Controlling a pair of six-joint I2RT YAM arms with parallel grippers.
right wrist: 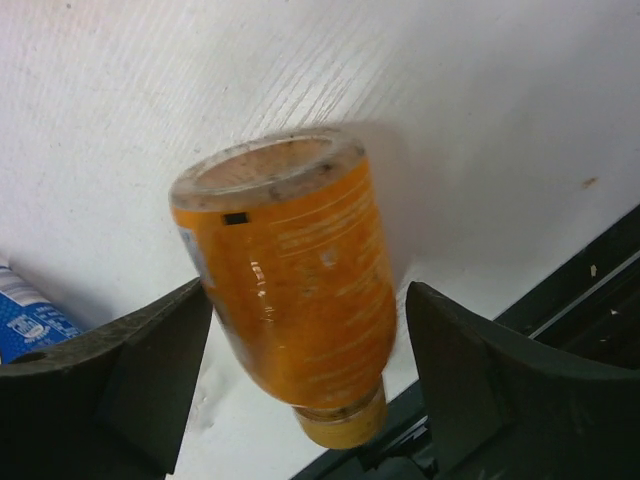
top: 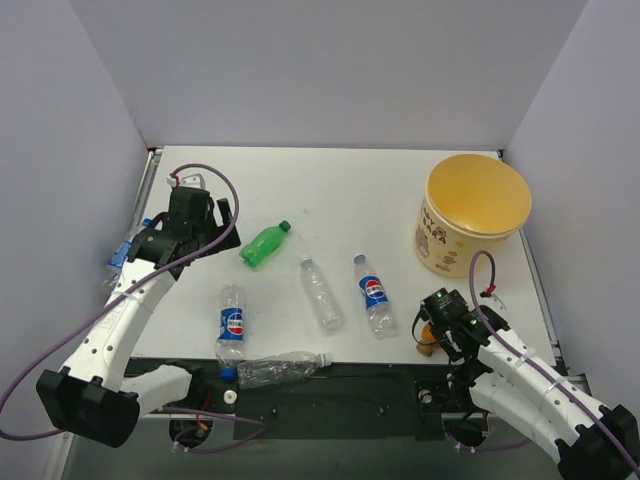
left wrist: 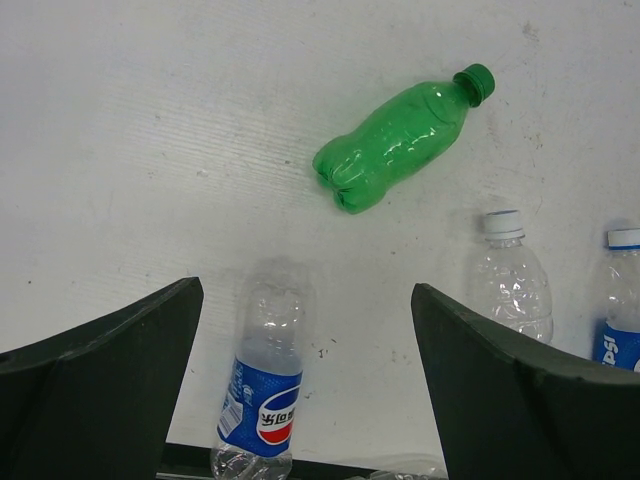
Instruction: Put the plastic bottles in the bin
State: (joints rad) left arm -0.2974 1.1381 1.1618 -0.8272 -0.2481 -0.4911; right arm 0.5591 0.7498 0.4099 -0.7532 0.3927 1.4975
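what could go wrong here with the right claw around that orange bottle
1. The orange bottle lies inside the right claw, nearer one finger than the other. An uneven squeeze may roll it or squirt it out.
2. Its cap points at the near edge of the table, so a slip could send it off the front.
3. A clear bottle lies along that same edge, and an arm swinging past might knock it off.

Desk (left wrist: 150,150): a white, matt, finely grained surface was recorded.
Green bottle (left wrist: 400,140): glossy translucent plastic was noted.
Clear bottle (left wrist: 512,285): thin, crinkled transparent plastic.
Pepsi bottle (left wrist: 262,400): clear plastic, glossy blue label film.
Orange bottle (right wrist: 300,290): glossy plastic, speckled base.
Bin (top: 440,240): smooth tan wall, printed label.
Left pincer (left wrist: 305,290): matt dark plastic.
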